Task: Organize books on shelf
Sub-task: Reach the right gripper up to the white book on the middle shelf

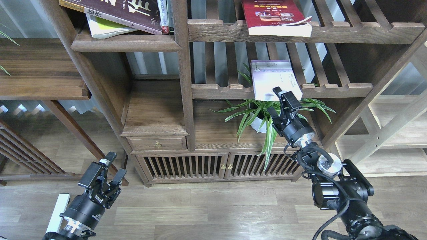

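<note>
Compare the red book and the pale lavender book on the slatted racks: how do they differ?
The red book lies on the upper slatted rack; the pale lavender book lies on the lower rack. The red book has small photos on its cover; the lavender book's cover is nearly plain. Only the lavender book has the right gripper just at its front edge. Both lie flat, overhanging the front rail.

Four large books are showing: dark purple book, yellow-green book [105,28], lavender-white book [272,76], red book [272,15]. One potted plant [263,116] is sitting at 6 o'clock of the lavender one. Two grippers are showing.
</note>
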Controlling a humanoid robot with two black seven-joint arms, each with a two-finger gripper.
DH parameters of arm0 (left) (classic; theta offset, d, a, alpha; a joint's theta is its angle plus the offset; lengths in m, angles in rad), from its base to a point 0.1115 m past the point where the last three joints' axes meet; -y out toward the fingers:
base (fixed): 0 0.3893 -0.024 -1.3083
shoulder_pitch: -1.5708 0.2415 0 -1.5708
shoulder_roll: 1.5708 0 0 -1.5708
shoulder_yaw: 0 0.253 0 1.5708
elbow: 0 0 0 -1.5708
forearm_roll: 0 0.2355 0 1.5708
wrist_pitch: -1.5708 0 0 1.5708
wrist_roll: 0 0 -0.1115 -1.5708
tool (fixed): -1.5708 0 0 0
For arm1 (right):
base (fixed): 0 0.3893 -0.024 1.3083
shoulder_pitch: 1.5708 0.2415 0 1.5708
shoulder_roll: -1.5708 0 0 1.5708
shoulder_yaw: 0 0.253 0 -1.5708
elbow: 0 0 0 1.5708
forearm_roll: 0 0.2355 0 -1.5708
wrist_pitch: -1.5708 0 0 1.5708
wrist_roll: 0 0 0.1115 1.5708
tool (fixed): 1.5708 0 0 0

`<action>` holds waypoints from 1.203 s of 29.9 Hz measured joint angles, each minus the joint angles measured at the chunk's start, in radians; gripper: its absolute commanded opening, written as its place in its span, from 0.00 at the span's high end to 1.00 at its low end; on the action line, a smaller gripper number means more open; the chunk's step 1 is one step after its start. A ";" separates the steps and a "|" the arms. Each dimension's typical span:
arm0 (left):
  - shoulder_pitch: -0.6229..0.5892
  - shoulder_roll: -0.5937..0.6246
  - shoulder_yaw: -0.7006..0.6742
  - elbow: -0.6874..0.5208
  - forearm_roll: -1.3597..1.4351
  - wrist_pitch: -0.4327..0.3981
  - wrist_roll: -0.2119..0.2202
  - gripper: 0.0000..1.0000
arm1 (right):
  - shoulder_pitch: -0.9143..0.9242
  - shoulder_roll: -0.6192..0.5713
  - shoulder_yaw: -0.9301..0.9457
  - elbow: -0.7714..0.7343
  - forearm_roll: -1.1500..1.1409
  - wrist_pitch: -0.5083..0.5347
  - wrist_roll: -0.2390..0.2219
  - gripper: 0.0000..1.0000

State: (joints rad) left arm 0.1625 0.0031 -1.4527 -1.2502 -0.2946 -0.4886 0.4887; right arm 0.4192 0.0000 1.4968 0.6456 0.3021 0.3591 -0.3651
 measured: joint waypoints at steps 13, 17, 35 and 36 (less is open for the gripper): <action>0.009 0.000 -0.006 0.000 0.000 0.000 0.000 0.02 | 0.063 0.000 0.002 -0.090 0.000 -0.001 0.010 0.01; 0.013 0.000 -0.008 0.000 0.000 0.000 0.000 0.02 | 0.088 0.000 0.001 -0.107 0.000 -0.004 0.039 0.03; 0.015 0.010 -0.014 0.000 0.000 0.000 0.000 0.02 | 0.134 0.000 -0.013 -0.156 0.000 -0.049 0.057 0.37; 0.015 0.012 -0.014 0.000 0.000 0.000 0.000 0.02 | 0.142 0.000 -0.013 -0.167 0.000 -0.052 0.058 0.37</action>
State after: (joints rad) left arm 0.1780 0.0146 -1.4664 -1.2502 -0.2945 -0.4887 0.4887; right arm 0.5614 0.0000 1.4836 0.4789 0.3021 0.3068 -0.3068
